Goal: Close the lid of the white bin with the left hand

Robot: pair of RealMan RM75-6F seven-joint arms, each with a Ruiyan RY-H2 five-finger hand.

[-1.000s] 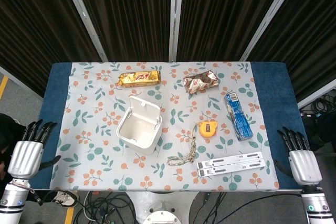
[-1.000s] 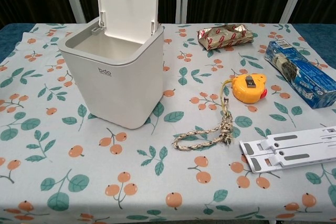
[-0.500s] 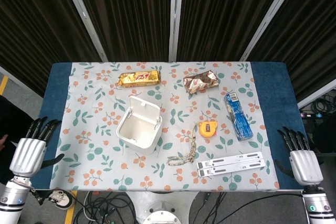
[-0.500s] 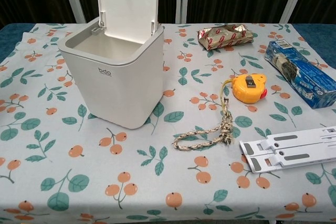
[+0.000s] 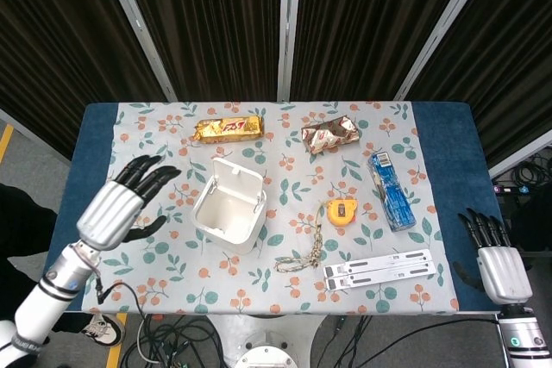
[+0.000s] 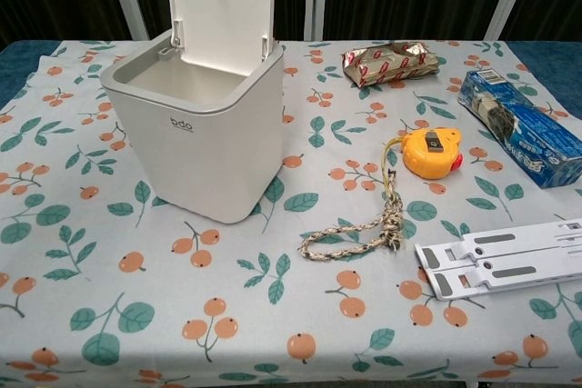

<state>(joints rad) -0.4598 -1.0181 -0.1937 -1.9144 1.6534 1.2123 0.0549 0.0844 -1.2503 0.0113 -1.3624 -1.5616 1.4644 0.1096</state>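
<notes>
White plastic bin (image 5: 228,213) near the middle of the flowered tablecloth (image 5: 155,256), lid (image 6: 219,8) hinged at the far edge and standing upright, wide open. Nothing of the closing done yet, by the look of it: no contact with lid or bin. Left hand (image 5: 115,204) raised over the cloth just left of the bin, fingers spread and pointing toward it, holding nothing. Out of the chest view altogether. Left to do, most likely: reach over to the lid's back face, tip it forward and press it down onto the rim. Right hand (image 5: 498,266) parked off the near right corner of the table, well apart from everything, fingers straight and slightly apart, also holding nothing.

Legible on the bin's front wall in the chest view: "bdo", small grey letters. Red lettering on the gold snack bar (image 5: 227,128) beyond the bin, too small to read, possibly a brand name. Print on the blue pack (image 6: 520,127) and the crumpled wrapper (image 6: 390,62) likewise unreadable. Yellow tape measure (image 6: 426,152) with a dark label, no readable text.
</notes>
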